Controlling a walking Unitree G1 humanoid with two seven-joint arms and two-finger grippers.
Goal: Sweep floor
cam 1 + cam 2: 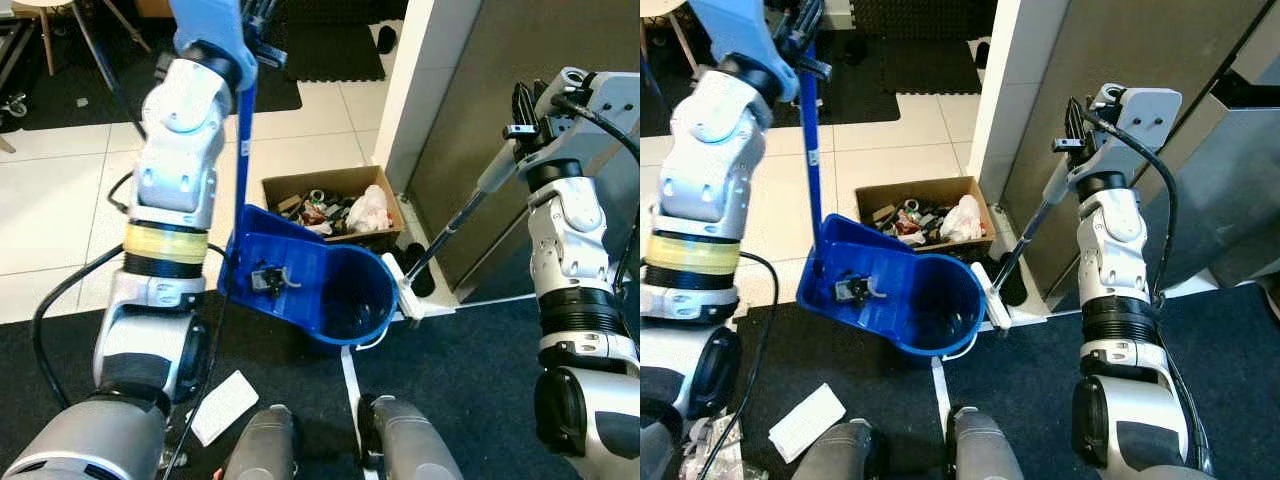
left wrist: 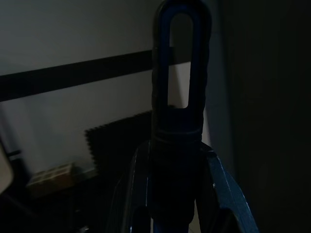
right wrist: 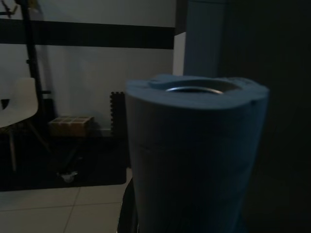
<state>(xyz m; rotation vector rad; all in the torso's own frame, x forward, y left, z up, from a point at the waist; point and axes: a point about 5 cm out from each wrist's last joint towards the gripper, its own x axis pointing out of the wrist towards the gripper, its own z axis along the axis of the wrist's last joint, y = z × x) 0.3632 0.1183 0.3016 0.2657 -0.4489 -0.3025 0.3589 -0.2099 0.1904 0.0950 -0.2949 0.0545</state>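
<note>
A blue long-handled dustpan [image 1: 320, 290] is held tilted at the rim of a blue bucket in front of my feet, with a few dark scraps [image 1: 270, 278] lying in the dustpan. Its upright blue handle [image 1: 243, 150] rises to my left gripper [image 1: 257, 35], which is shut on it near the top. The handle's looped end [image 2: 177, 63] shows in the left wrist view. My right gripper [image 1: 525, 115] is shut on the grey foam grip [image 3: 194, 155] of a broom. The broom's thin shaft [image 1: 455, 225] slants down to a white head [image 1: 408, 298] by the bucket's right rim.
An open cardboard box [image 1: 335, 200] full of rubbish stands just behind the dustpan, against a white pillar [image 1: 410, 80] and grey panel [image 1: 480, 180]. A white flat item [image 1: 224, 405] lies on the dark carpet near my left foot. White tiles stretch to the far left.
</note>
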